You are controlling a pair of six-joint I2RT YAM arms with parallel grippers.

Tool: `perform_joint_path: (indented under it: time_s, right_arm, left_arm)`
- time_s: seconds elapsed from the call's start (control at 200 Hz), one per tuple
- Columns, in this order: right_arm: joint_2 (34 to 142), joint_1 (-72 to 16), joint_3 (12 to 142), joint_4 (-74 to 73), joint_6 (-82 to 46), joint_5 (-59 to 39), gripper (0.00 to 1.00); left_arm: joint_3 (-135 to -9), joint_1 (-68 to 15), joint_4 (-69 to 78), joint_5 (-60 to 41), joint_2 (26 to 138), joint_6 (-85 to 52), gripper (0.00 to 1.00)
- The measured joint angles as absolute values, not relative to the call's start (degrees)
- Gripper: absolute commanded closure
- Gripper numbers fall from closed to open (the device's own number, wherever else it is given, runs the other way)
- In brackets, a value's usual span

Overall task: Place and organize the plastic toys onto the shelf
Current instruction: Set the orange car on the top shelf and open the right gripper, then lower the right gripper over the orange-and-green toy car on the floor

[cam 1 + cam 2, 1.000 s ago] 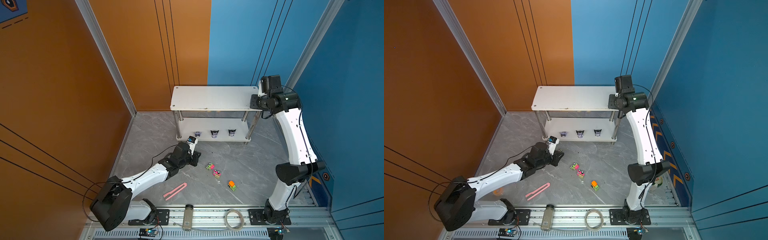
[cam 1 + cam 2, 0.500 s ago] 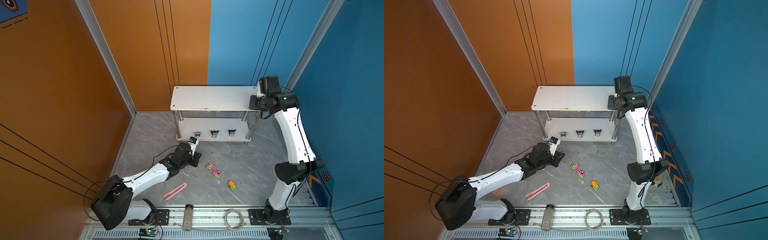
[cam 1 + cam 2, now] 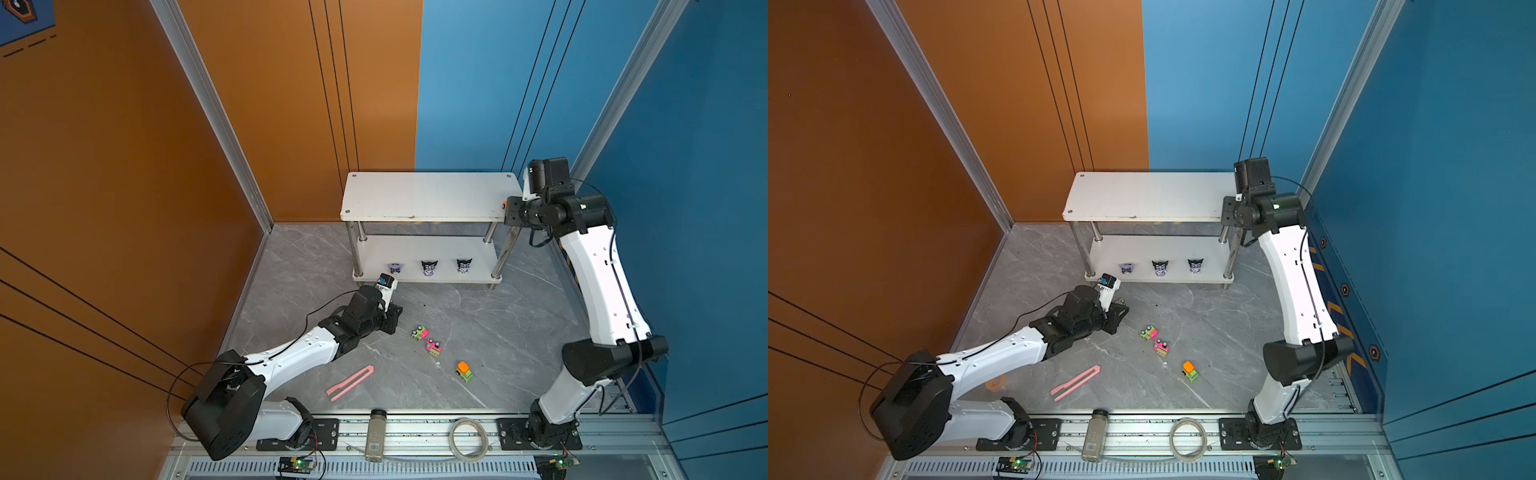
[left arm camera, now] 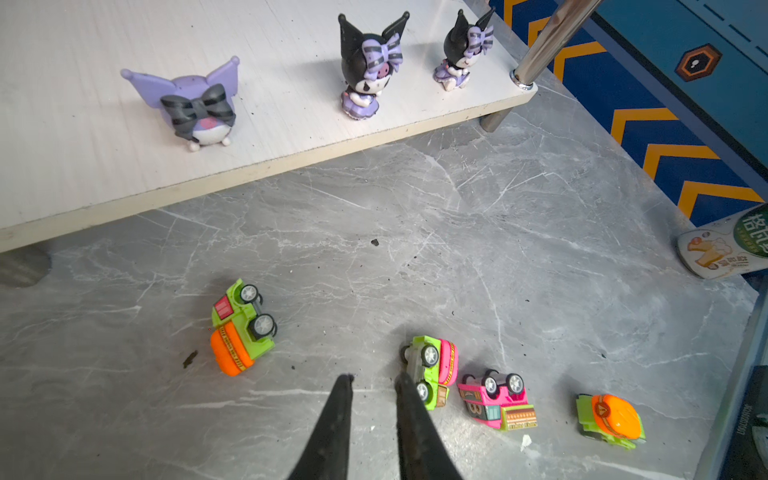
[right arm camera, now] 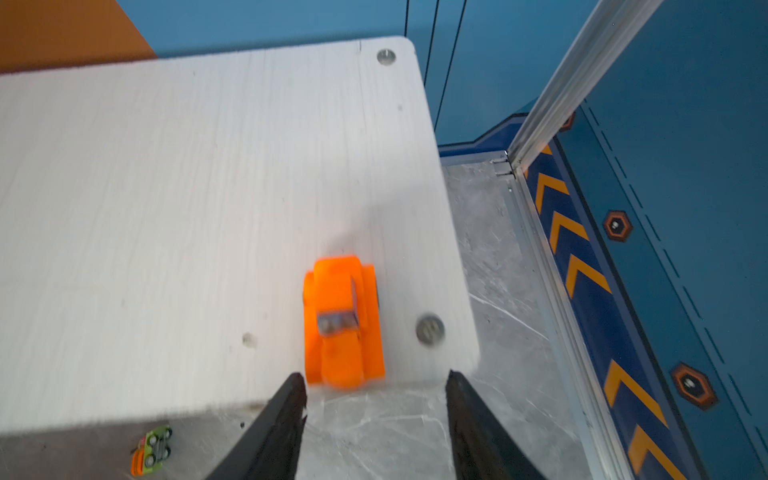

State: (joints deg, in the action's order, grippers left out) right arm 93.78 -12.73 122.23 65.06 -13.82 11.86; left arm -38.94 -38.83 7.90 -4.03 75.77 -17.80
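Plastic toys (image 3: 433,347), small and moulded in hard glossy plastic, are shown in two groups. Three purple, black and white figurines with pointed ears (image 4: 370,70) are stood upright in a row on the lower tier of the white two-tier shelf with chrome legs (image 3: 424,195). One all-orange toy car (image 5: 343,320) is seen on the top tier, beside a corner screw cap (image 5: 430,328) and close to the board's edge; this view is blurred.

Four neon cars are seen on the grey marbled floor (image 4: 457,249) in front of the shelf. These are a green-and-orange car (image 4: 243,328) on its side, a green-and-pink car (image 4: 432,370) on its side, a pink car (image 4: 496,399) overturned with its wheels up, and an orange-topped green car (image 4: 611,419) farthest from the first.

All are judged light, rigid and smooth-skinned. The wheels are expected to roll freely, so a car set near an edge may run off. A hold is best taken across the flat flanks of a car's body, clear of the wheels. A figurine is better taken at the round head than at the thin ears.

The left gripper (image 4: 374,380) is held low over the floor, its fingers narrowly apart with nothing between them. One fingertip looks just beside the green-and-pink car; there is no contact. The right gripper (image 5: 374,384) is held at the shelf's top corner with its jaws wide apart, and the all-orange car is not clasped.
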Motion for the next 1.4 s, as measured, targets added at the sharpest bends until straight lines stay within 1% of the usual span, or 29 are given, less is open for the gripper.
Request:
perform_joint_path:
  time_s: [0.09,0.175,0.26,0.345,0.406,0.496,0.536,0.591,0.671,0.736,0.756,0.771,0.786,0.791,0.806,0.866,0.931,0.976,1.036,1.111,1.402]
  right_arm:
    - [82.98,-14.61,111.0,62.24,-14.81,13.61,0.42]
    - [72.14,-17.3,100.25,59.96,-16.21,15.18,0.44]
    - [64.86,-19.99,92.38,59.53,-17.63,16.12,0.46]
    - [61.06,-22.68,86.37,59.51,-19.2,16.84,0.54]
    - [59.94,-24.32,82.5,59.53,-20.1,16.78,0.65]
    - [59.72,-26.24,77.01,59.35,-22.02,15.62,0.84]
    - [59.72,-27.07,74.37,59.24,-22.61,14.7,0.88]
    - [59.79,-28.36,70.7,58.74,-24.05,13.17,0.89]
    - [61.04,-30.87,65.08,57.52,-25.3,10.35,0.85]
    - [63.96,-33.67,61.19,56.62,-26.39,8.49,0.77]
    - [64.97,-34.5,60.38,56.36,-26.33,7.99,0.71]
    - [65.93,-35.11,59.77,56.21,-26.85,7.53,0.69]
    - [66.96,-35.94,59.2,55.96,-26.7,7.09,0.63]
    - [67.42,-36.27,58.96,55.88,-26.74,7.03,0.63]
    - [68.49,-37.08,58.48,55.66,-27.29,6.59,0.57]
    - [71.99,-40.21,57.19,55.2,-27.24,5.69,0.46]
    - [74.76,-43.44,56.42,54.92,-27.14,4.6,0.37]
    - [75.96,-45.23,56.12,54.78,-27.14,3.66,0.34]
    - [76.73,-46.59,55.48,54.39,-26.98,2.7,0.32]
    - [77.38,-47.29,54.0,53.19,-27.07,1.15,0.32]
    - [84.88,-48.45,48.01,47.83,-27.31,-3.42,0.39]
  left_arm:
    - [-38.94,-38.89,7.95,-3.92,75.77,-17.82,0.77]
    - [-38.94,-39.09,8.05,-3.88,75.94,-17.82,0.77]
    - [-38.96,-39.09,8.12,-3.88,76.58,-17.82,0.77]
    - [-38.96,-39.13,8.08,-3.9,77.38,-17.8,0.77]
    - [-39.03,-39.13,8.01,-3.92,77.89,-17.8,0.77]
    - [-39.18,-39.22,8.08,-3.95,78.48,-17.82,0.77]
    - [-39.22,-39.38,8.12,-3.97,78.74,-17.82,0.77]
    - [-39.27,-39.7,8.19,-4.05,79.09,-17.82,0.77]
    - [-39.29,-40.14,8.32,-4.1,79.85,-17.85,0.78]
    - [-39.42,-40.38,8.32,-4.1,80.62,-17.87,0.78]
    - [-39.46,-40.47,8.32,-4.1,80.84,-17.87,0.77]
    - [-39.48,-40.49,8.32,-4.1,80.95,-17.87,0.77]
    - [-39.53,-40.56,8.32,-4.1,81.06,-17.87,0.77]
    - [-39.53,-40.56,8.29,-4.1,81.08,-17.85,0.77]
    - [-39.53,-40.58,8.32,-4.1,81.14,-17.87,0.77]
    - [-39.53,-40.62,8.32,-4.1,81.19,-17.87,0.77]
    - [-39.57,-40.62,8.32,-4.08,81.19,-17.87,0.77]
    - [-39.57,-40.62,8.32,-4.08,81.19,-17.87,0.77]
    - [-39.57,-40.62,8.32,-4.08,81.19,-17.87,0.77]
    - [-39.57,-40.62,8.29,-4.08,81.19,-17.89,0.78]
    - [-40.18,-40.62,8.32,-4.1,81.56,-18.04,0.77]
